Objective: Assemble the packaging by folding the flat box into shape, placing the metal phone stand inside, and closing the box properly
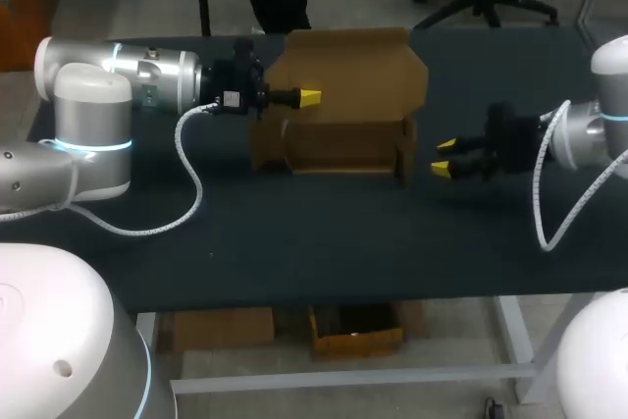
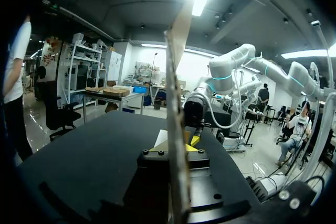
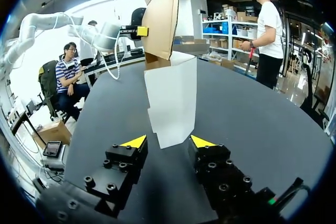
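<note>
A brown cardboard box (image 1: pixel 343 139) stands half formed in the middle of the black table, its tall lid flap (image 1: pixel 353 71) raised. My left gripper (image 1: pixel 309 97) is shut on that flap's left edge; in the left wrist view the flap (image 2: pixel 176 77) runs edge-on between the fingers of the left gripper (image 2: pixel 177 142). My right gripper (image 1: pixel 444 157) hovers just right of the box, open and holding nothing. In the right wrist view the box's pale end wall (image 3: pixel 172 98) stands ahead of the right gripper (image 3: pixel 168 141), apart from both tips. No phone stand shows.
My left arm's white cable (image 1: pixel 191 179) loops over the table to the left of the box. My right arm's cable (image 1: pixel 542 213) hangs at the right. The black tabletop (image 1: pixel 314 242) runs from the box to the near edge.
</note>
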